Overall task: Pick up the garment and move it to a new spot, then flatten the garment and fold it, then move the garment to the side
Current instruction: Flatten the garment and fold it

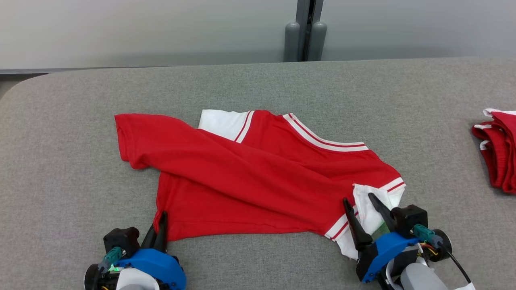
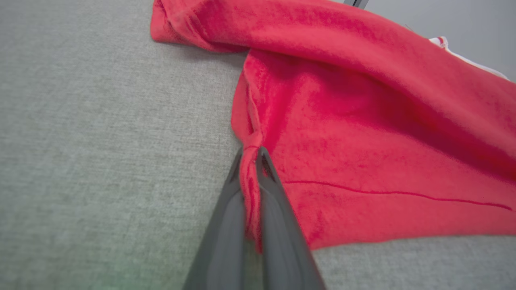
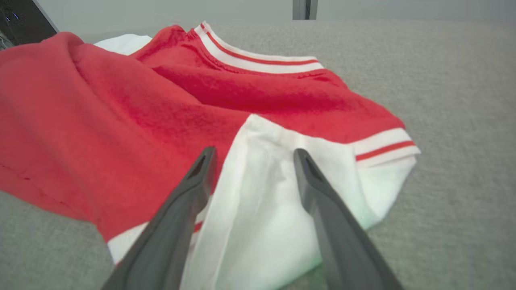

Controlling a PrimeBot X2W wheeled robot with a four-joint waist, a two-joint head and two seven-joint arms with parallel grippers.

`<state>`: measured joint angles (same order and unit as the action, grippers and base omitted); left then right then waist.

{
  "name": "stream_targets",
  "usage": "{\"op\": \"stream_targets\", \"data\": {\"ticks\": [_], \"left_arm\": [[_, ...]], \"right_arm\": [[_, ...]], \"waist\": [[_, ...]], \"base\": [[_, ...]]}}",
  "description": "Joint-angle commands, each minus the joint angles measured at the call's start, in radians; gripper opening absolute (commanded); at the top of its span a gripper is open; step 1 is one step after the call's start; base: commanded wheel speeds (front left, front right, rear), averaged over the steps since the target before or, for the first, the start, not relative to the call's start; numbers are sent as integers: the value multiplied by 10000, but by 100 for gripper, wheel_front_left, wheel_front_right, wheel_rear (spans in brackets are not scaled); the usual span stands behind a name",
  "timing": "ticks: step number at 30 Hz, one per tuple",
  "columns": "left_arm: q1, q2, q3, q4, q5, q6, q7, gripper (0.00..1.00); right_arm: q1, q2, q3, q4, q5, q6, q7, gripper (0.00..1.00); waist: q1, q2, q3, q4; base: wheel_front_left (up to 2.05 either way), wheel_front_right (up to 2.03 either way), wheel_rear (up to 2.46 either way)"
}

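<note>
The garment (image 1: 250, 181), a red shirt with white striped trim, lies rumpled in the middle of the grey desk (image 1: 258, 84), its body twisted into long diagonal folds and one hem corner flung out to the left. The left gripper (image 1: 160, 225) sits at the shirt's near left corner, clenched tight on the hem. From the left wrist view a thin bunched ridge of red cloth (image 2: 363, 121) runs pinched between the two dark fingers of that gripper (image 2: 250, 157), and the desk shows bare to their left.

At the near right corner the right gripper (image 1: 358, 198) stands with its fingers spread wide, grasping nothing. Its tips rest over the white sleeve (image 1: 375, 209). In the right wrist view that gripper (image 3: 254, 157) straddles the white fabric (image 3: 274, 201), with the striped cuff just to the right. Well apart at the desk's right edge lies a second pile (image 1: 498, 149) of red and white cloth.
</note>
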<state>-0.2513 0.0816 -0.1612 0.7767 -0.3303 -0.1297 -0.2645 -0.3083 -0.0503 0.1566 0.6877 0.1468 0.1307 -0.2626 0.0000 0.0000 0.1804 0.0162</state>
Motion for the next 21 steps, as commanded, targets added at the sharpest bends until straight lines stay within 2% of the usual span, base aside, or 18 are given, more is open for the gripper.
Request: {"op": "stream_targets", "data": {"ticks": [1,7,13,15,19,20,21], "left_arm": [[-54,-34,-30,38,-34,-17,7,0],[-129,-35,-166,-30,-115,-17,18,0],[-163,-24,-292,-126,-129,-17,18,0],[-145,-8,-297,-157,-152,-17,18,0],[-87,-5,-282,-204,-145,-17,17,0],[-70,-4,-274,-206,-144,-17,17,0],[-64,1,-273,-210,-138,-17,17,0]], "right_arm": [[-207,-19,-9,151,-116,1,-28,100],[-379,-21,-76,622,-207,1,-10,100],[-320,-21,-317,441,-20,-1,-7,100],[-206,-21,-383,358,94,-1,-10,95],[-74,-21,-487,131,388,1,-13,71],[-25,-19,-529,103,461,1,-14,48],[0,-21,-564,45,508,1,-14,35]], "waist": [[0,0,20,15],[0,0,116,74],[0,0,185,115],[0,0,189,115],[0,0,201,101],[0,0,204,95],[0,0,212,91]], "base": [[0,0,0],[0,0,0],[0,0,0],[0,0,0],[0,0,0],[0,0,0],[0,0,0]]}}
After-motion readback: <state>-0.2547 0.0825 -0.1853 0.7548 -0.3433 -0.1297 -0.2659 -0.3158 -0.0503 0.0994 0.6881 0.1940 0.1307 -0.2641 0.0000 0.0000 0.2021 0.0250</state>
